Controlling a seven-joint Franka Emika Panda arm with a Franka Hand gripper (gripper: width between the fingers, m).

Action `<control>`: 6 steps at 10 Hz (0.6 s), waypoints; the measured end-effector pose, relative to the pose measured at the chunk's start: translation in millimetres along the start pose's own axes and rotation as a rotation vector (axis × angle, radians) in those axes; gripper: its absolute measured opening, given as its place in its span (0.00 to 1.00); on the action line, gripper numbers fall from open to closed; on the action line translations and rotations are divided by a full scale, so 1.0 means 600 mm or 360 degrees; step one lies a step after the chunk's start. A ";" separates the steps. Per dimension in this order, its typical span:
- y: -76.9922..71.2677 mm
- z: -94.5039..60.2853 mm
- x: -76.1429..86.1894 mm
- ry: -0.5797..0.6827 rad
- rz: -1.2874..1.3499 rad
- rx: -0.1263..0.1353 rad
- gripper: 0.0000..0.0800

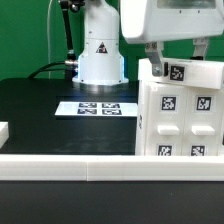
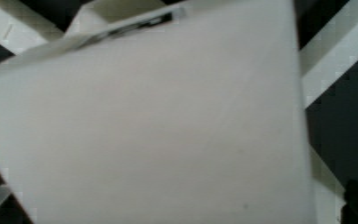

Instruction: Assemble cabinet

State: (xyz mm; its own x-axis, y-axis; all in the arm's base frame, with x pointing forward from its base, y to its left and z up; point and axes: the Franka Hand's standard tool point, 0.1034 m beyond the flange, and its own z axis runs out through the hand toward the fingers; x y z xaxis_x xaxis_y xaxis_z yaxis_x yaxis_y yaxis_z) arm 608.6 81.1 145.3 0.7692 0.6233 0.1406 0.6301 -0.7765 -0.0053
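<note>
The cabinet (image 1: 180,115) is a big white box with several black-and-white tags. It stands at the exterior view's right, behind the front rail, with its top edge slanted. My gripper (image 1: 176,58) is right above it. Its two fingers (image 1: 152,62) stand on either side of the cabinet's tagged top part. In the wrist view a blurred white face of the cabinet (image 2: 158,130) fills almost the whole picture, with a strip of tag (image 2: 131,25) near one edge. My fingertips are hidden there.
The marker board (image 1: 100,107) lies flat on the black table in front of the arm's white base (image 1: 100,55). A long white rail (image 1: 90,166) edges the table's front. A small white piece (image 1: 3,130) shows at the exterior view's left edge.
</note>
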 end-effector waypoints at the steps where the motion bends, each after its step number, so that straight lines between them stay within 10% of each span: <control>1: 0.002 -0.002 0.002 0.0004 0.0012 -0.0003 0.98; 3: 0.007 -0.003 0.000 0.0005 0.0022 -0.0005 0.70; 6: 0.010 -0.003 -0.002 0.0004 0.0096 -0.0005 0.70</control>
State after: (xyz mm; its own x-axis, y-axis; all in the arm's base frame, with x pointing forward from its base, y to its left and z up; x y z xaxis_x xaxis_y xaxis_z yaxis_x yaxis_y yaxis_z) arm 611.0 75.6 147.0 0.8056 0.5750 0.1426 0.5822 -0.8130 -0.0111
